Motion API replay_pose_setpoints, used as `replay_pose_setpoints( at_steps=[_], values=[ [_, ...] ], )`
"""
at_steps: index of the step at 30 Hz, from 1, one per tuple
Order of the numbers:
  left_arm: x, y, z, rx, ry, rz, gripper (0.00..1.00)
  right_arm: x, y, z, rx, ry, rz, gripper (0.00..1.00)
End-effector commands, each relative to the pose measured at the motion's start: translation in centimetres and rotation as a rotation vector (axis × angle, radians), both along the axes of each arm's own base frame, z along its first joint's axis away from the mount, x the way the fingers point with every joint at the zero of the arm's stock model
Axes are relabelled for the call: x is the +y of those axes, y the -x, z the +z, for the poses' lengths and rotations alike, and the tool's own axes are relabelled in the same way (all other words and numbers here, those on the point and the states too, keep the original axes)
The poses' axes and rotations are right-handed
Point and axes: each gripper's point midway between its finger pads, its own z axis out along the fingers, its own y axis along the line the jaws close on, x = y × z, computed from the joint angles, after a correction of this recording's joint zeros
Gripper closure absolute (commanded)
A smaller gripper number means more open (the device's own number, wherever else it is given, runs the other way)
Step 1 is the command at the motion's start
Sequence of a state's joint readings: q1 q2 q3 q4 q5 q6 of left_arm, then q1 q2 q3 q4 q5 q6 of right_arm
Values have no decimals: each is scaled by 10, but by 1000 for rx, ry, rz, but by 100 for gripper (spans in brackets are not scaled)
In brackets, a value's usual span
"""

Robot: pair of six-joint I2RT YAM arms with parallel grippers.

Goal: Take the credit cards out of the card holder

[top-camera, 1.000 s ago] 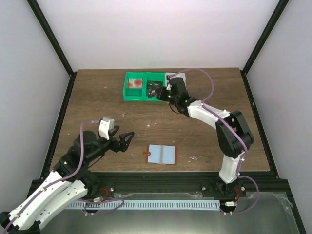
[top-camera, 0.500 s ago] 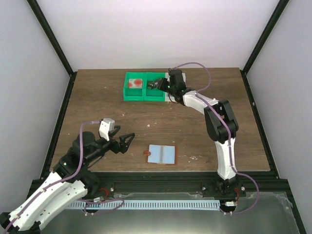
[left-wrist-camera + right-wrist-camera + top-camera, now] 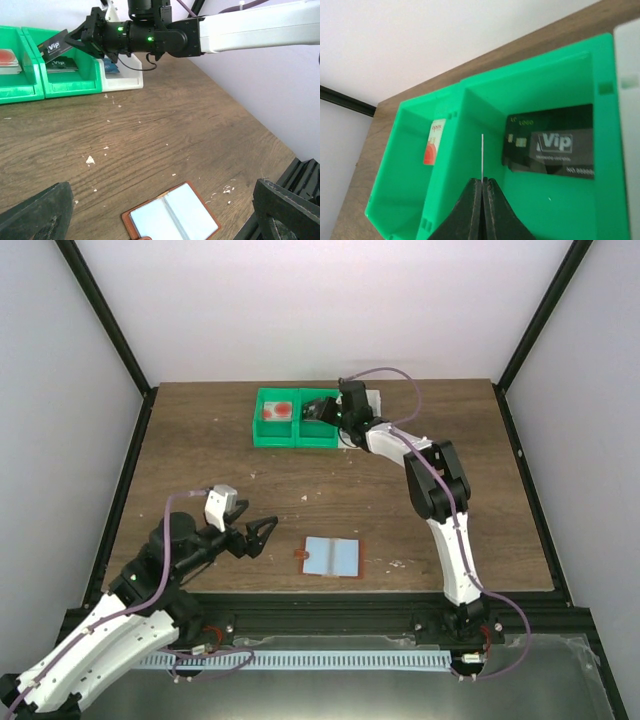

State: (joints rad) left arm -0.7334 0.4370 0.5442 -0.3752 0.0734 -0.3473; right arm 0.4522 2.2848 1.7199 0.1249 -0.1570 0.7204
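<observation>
The card holder [image 3: 332,557] lies open on the table near the front, orange-brown rim around two pale blue panels; it also shows at the bottom of the left wrist view [image 3: 170,217]. My left gripper [image 3: 262,533] hovers just left of it, jaws wide open and empty [image 3: 161,200]. My right gripper [image 3: 327,412] reaches over the green bins at the back, shut on a black "Vip" credit card [image 3: 55,45]. That card appears edge-on as a thin line [image 3: 482,155] above the closed fingertips [image 3: 483,181]. A second black Vip card [image 3: 555,147] lies in the bin below.
The green two-compartment bin [image 3: 270,432] stands at the back, with a red-and-white card [image 3: 279,410] in its left compartment. A white bin [image 3: 122,80] adjoins it on the right, holding a blue card [image 3: 111,67]. Small white crumbs dot the wooden table [image 3: 200,470].
My right gripper has carried its card farther back over the green bin. The left arm has barely shifted.
</observation>
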Motion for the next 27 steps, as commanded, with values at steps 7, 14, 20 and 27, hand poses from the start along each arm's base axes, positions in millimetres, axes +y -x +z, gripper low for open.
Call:
replay_pose_setpoints(
  at_steps=[7, 14, 20, 27],
  values=[
    [-1, 2, 5, -36, 8, -11, 0, 8, -32, 20, -59, -18, -5, 98],
    [0, 3, 6, -45, 9, -9, 0, -1, -36, 3, -9, -4, -47, 97],
    [-1, 3, 4, -38, 2, -11, 0, -10, -40, -7, 17, 0, -61, 95],
    [-3, 0, -1, -23, -15, -10, 0, -10, -46, -10, 23, 8, -50, 95]
  ],
)
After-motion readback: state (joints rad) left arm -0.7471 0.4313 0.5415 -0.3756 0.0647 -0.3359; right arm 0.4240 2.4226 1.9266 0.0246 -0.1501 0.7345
